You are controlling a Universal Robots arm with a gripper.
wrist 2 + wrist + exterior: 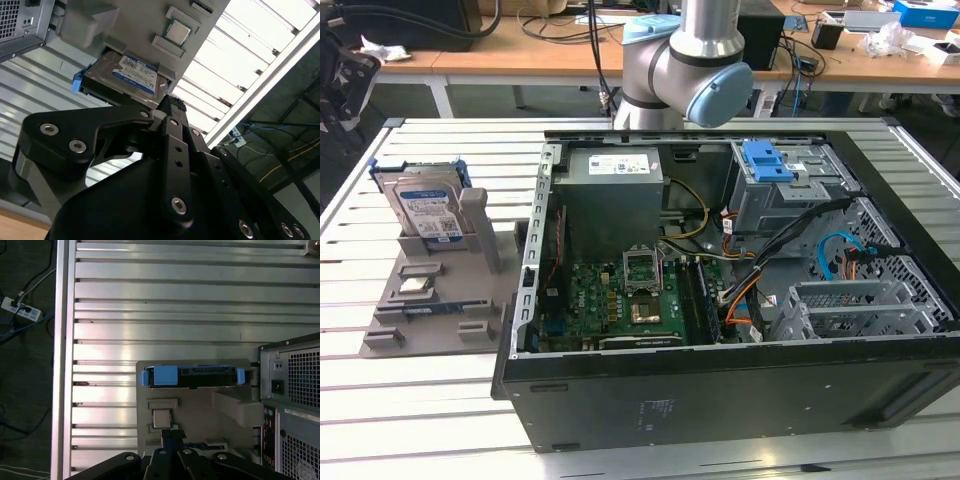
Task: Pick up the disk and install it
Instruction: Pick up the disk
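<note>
The disk [428, 205] stands on edge in a slot at the back of a grey holder [445, 300]. The holder lies on the slatted table [410, 410], to the exterior view's left of the open computer case [720, 395] and apart from it. In the first wrist view the gripper [173, 434] hangs over the holder, short of the disk, its fingers pressed together on nothing.
</note>
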